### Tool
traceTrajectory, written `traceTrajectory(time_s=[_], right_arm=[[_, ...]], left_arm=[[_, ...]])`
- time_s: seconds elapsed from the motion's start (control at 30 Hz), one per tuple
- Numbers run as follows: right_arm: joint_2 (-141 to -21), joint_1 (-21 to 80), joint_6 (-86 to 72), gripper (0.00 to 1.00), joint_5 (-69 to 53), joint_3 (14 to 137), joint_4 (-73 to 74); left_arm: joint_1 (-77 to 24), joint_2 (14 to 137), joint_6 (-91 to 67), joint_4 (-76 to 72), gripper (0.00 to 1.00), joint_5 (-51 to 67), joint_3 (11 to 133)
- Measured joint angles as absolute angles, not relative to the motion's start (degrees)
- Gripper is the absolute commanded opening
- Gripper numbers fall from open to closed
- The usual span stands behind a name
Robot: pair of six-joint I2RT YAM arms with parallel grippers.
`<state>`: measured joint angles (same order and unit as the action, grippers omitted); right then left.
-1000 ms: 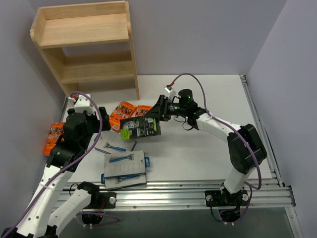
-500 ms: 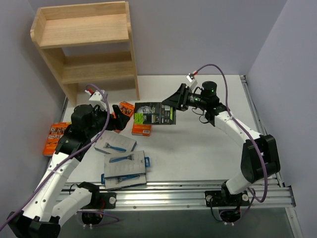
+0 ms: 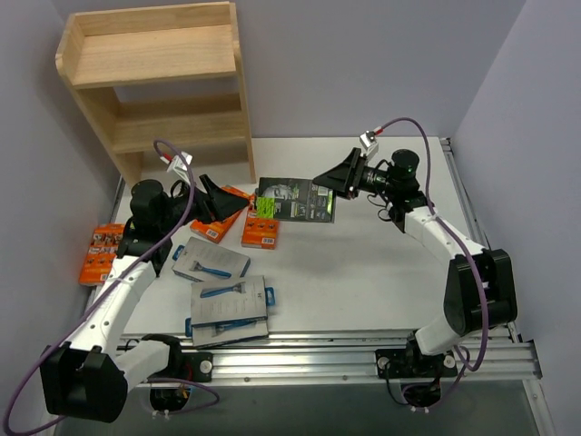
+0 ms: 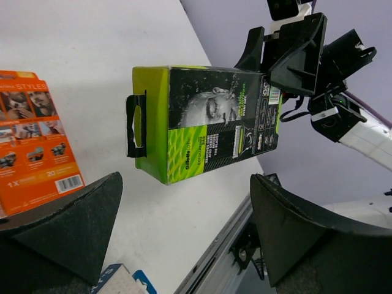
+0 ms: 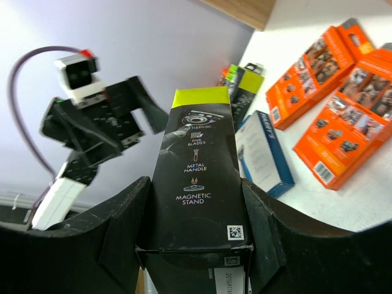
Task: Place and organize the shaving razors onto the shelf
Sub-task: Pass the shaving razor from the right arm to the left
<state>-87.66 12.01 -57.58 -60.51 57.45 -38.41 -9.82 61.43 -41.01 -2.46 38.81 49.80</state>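
Observation:
A black box with lime-green sides (image 3: 295, 202) hangs in the air over the table's middle, my right gripper (image 3: 329, 184) shut on its right end. In the right wrist view the box (image 5: 199, 177) sits tight between both fingers. My left gripper (image 3: 221, 202) stands wide open to the box's left, pointing at it, with nothing between its fingers (image 4: 61, 226). The wooden shelf (image 3: 154, 82) stands at the back left, both tiers bare. Orange packs (image 3: 222, 213) (image 3: 261, 222) (image 3: 100, 252) and grey cards (image 3: 211, 262) (image 3: 231, 304) lie on the table.
Two more black-and-green boxes (image 5: 242, 86) lie beyond the grey card (image 5: 263, 153) in the right wrist view. An aluminium rail (image 3: 363, 350) runs along the near table edge. Grey walls close in on the left, back and right.
My right arm has lifted the black box up and toward the back right. My left arm has swung its open gripper toward the box.

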Motion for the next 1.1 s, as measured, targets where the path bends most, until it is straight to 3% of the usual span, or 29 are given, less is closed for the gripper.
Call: traceTrajectory(time_s=[0.4, 0.6, 1.1], right_arm=[[-88.0, 12.0, -76.8, 0.00, -64.8, 52.4, -63.4], [-90.6, 12.0, -86.9, 0.00, -66.1, 51.9, -68.6], [-90.1, 12.2, -81.2, 0.00, -67.4, 51.9, -69.3]], left_arm=[[-9.8, 66.4, -49.3, -16.0, 0.94, 43.9, 45.4], [-10.1, 68.9, -55.7, -27.9, 0.94, 45.6, 43.7], [-13.2, 76.4, -70.2, -48.2, 0.96, 48.7, 40.3]])
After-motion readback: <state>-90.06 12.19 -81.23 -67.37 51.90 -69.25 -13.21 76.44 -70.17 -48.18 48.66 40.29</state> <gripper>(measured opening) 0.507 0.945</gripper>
